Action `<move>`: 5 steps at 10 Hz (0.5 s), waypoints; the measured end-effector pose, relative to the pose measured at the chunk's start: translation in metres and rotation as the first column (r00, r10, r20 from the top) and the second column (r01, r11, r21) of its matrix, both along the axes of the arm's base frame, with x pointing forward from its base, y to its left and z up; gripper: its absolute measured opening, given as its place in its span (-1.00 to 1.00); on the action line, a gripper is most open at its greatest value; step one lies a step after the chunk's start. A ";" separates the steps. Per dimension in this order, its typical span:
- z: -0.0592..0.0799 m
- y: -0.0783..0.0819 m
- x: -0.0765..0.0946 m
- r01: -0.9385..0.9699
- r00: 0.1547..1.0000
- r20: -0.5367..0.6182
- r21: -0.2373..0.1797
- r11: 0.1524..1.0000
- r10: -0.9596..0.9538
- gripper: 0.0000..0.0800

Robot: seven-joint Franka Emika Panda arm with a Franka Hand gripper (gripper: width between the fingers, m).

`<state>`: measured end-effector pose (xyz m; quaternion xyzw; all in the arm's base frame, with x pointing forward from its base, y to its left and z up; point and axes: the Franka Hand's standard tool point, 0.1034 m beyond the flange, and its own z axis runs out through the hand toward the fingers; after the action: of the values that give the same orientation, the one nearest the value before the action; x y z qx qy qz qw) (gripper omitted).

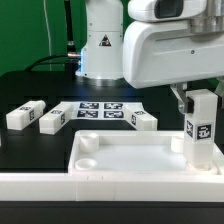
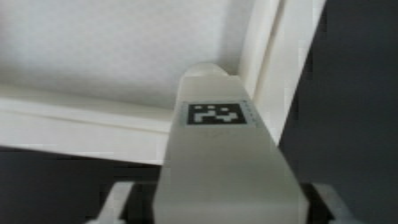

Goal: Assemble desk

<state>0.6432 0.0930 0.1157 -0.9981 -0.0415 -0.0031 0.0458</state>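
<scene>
The white desk panel lies flat at the front of the black table, rim up, with round sockets at its corners. My gripper is shut on a white block leg and holds it upright at the panel's corner on the exterior view's right. I cannot tell whether the leg's lower end sits in the socket. In the wrist view the tagged leg fills the space between my fingers, with the panel and its rim beyond it. Three loose legs lie behind the panel.
The marker board lies flat behind the panel, between the loose legs. The robot base stands at the back. A long white rail runs along the table's front edge. Black table shows beside the panel in the wrist view.
</scene>
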 end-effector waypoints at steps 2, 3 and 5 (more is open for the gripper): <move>0.000 0.000 -0.001 0.210 0.977 -0.023 0.007 0.978 -0.210 -0.27; 0.000 0.000 -0.001 0.309 0.951 -0.036 0.013 0.951 -0.308 -0.27; -0.001 0.000 -0.001 0.446 0.894 -0.054 0.012 0.895 -0.444 -0.27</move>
<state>0.6425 0.0931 0.1152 -0.9803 0.1890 0.0110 0.0569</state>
